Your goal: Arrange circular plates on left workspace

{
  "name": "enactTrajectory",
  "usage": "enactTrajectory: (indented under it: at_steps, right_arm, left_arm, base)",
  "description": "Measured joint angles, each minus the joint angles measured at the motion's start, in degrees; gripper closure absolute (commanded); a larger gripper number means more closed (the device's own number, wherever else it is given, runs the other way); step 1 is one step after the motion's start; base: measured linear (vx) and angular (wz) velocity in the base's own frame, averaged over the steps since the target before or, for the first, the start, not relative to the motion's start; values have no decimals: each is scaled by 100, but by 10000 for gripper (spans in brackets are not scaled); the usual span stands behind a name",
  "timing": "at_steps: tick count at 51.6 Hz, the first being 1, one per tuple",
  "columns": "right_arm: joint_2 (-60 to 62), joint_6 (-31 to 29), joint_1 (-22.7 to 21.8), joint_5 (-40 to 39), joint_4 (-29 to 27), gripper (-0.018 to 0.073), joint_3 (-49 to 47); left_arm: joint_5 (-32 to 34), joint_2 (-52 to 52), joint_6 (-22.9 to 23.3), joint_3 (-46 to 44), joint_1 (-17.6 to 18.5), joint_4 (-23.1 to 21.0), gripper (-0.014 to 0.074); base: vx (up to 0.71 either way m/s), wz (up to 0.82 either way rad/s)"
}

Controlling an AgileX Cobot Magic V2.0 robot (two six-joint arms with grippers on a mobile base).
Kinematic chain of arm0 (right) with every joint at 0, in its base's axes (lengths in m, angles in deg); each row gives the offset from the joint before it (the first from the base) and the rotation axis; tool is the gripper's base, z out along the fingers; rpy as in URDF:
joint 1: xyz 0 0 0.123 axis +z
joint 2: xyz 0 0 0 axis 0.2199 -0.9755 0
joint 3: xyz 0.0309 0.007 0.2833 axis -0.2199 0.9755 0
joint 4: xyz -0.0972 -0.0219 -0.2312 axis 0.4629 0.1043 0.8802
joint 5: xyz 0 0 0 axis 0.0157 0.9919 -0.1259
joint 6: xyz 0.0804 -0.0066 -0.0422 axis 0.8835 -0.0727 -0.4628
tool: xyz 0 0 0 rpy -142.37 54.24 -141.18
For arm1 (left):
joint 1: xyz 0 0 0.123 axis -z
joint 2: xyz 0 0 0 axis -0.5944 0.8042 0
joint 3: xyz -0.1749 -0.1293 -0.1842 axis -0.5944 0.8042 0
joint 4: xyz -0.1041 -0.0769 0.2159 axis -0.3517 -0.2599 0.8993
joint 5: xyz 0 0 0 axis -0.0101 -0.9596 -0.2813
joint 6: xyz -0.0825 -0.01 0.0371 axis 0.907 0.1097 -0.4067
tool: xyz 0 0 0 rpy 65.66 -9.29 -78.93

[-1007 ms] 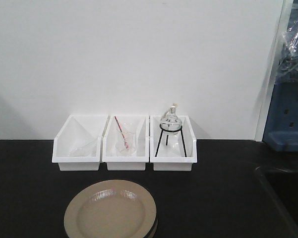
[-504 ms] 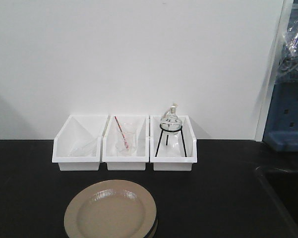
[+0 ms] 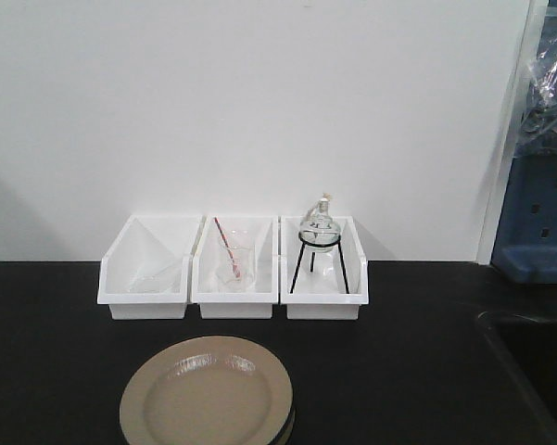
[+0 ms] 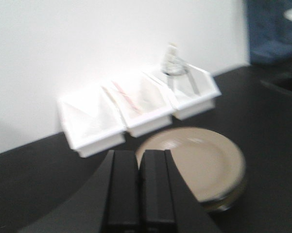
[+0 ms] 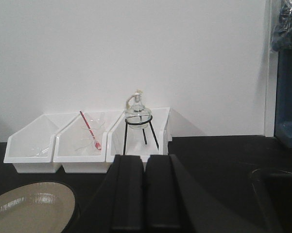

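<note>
Two circular plates [image 3: 207, 394] lie stacked at the near middle of the black countertop [image 3: 417, 362]. The top one is glossy beige, and a dark rim shows beneath it. In the blurred left wrist view the plates [image 4: 199, 162] sit just ahead and right of my left gripper [image 4: 138, 153], which is shut on nothing. My right gripper [image 5: 145, 156] is also shut and empty, and the plates [image 5: 29, 211] lie low to its left. Neither gripper shows in the front view.
Three white bins [image 3: 233, 269] stand in a row against the wall. The right one holds a glass flask on a black tripod [image 3: 319, 243], the middle one glassware with a red rod. A recessed sink [image 3: 538, 362] lies at the right, under a blue rack [image 3: 538, 222].
</note>
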Motion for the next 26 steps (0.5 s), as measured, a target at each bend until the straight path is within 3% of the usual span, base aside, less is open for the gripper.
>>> enactTrajectory:
  at_steps: [6,17,21,26]
  right_arm:
    - [0,0,0,0,0,563,0]
    - [0,0,0,0,0,563,0]
    - [0,0,0,-2,0,563,0]
    - [0,0,0,-7,0,563,0]
  left_arm:
    - [855,-386,793,808,0,866,596]
    - [2605,-1538,3693,2954,0,3345,596]
    - [2993,-1949,4502,3510,0,3916,596]
    - [2980,-2064,4973,3649,0,4277,596]
  base:
    - [0,0]
    - [0,0]
    - [0,0]
    - [0,0]
